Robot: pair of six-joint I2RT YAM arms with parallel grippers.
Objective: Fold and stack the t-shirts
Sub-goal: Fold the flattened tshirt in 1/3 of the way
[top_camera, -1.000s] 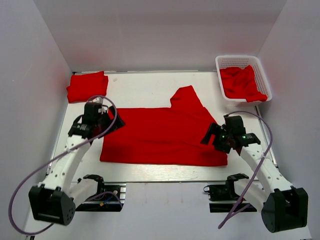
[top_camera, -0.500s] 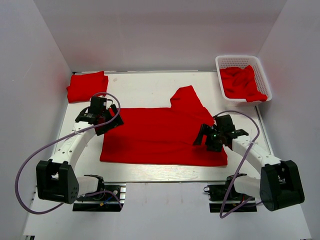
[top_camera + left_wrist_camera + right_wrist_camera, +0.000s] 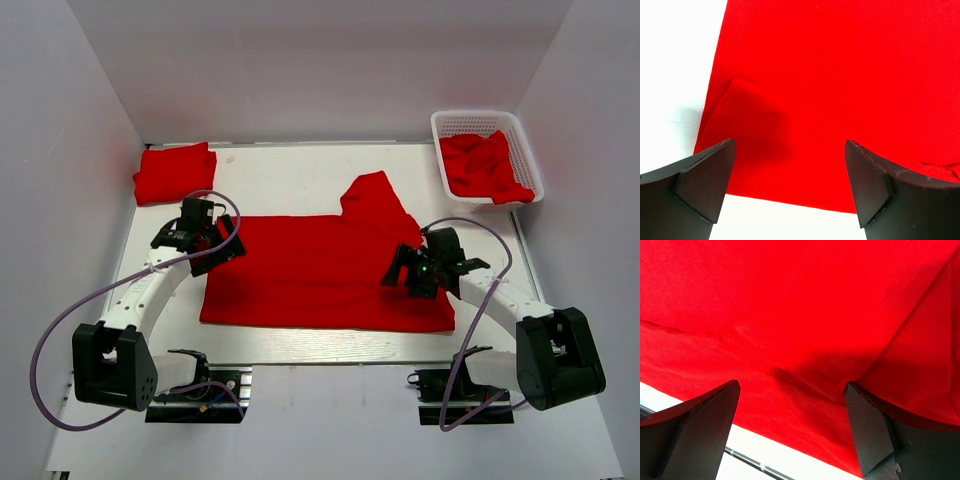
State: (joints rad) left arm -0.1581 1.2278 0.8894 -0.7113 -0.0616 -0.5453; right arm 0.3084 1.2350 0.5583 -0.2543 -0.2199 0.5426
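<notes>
Arms swung inward since last look — left fingers [image 3: 215, 250] over left edge of spread t-shirt [image 3: 320, 270], right fingers [image 3: 400, 272] over its right side. Both wide open, empty; fold grasp likely next.

Table [image 3: 290, 170] holds spread t-shirt [image 3: 320, 275] centrally, folded t-shirt [image 3: 175, 172] back left, basket [image 3: 480, 122] back right.

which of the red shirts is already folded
The folded t-shirt at the far left corner, a compact square. The middle t-shirt lies spread flat, and the crumpled t-shirt sits bunched in the white basket.
</notes>
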